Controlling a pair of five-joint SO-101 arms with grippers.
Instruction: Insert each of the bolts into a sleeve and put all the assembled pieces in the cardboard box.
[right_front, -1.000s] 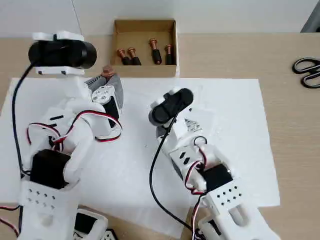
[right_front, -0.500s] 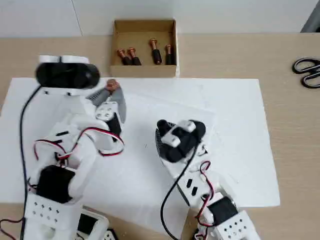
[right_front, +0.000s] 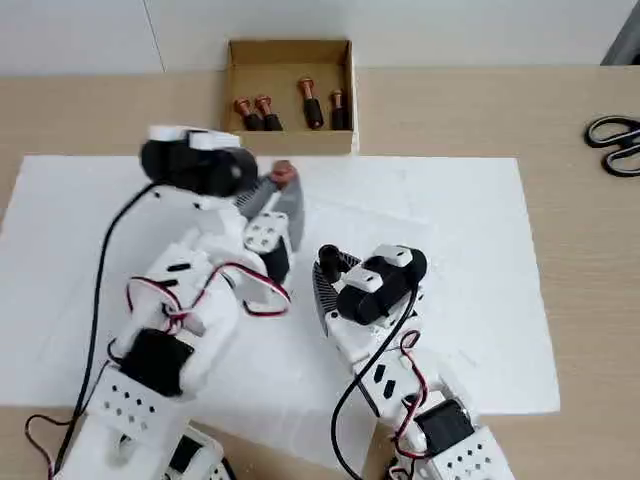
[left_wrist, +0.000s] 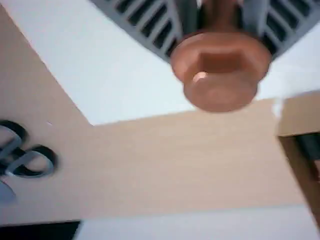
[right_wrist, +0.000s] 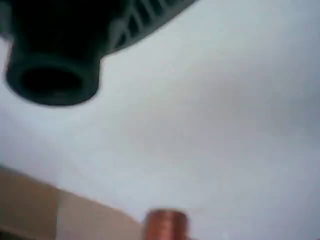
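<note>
The left gripper (right_front: 276, 188) is closed on a copper bolt (left_wrist: 220, 70). Its ribbed grey jaws pinch the shaft, and the flanged head sticks out toward the cardboard box (right_front: 290, 143). Near it, the right gripper (right_front: 325, 275) is closed on a black tubular sleeve (right_wrist: 52, 75) whose hollow end is free. Both are over the white paper sheet (right_front: 470, 230). In the box lie four assembled pieces (right_front: 310, 105). Black-handled scissors (right_front: 618, 140) rest well apart on the wooden table (right_front: 580, 300).
</note>
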